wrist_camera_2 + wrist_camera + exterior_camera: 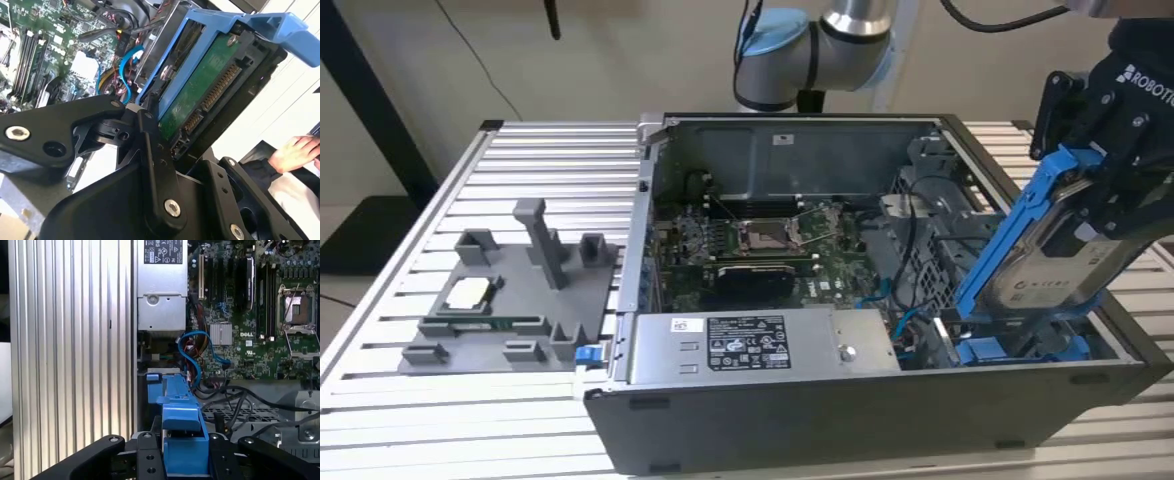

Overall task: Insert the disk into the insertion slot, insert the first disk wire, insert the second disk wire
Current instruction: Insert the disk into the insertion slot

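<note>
Our tool [1087, 205] grips the disk [1043, 268] firmly, tilted over the insertion slot [1025, 349]; we judge its blue frame must square with that slot.

The slatted metal counter [534, 160] carries an open computer case [854, 425] lying on its side toward the exterior view's right and, just beside it on the left, a flat grey fixture [507, 300] with upright posts.

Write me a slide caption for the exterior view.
The hand holds the disk tilted over the open computer case, at the exterior view's right.
</note>
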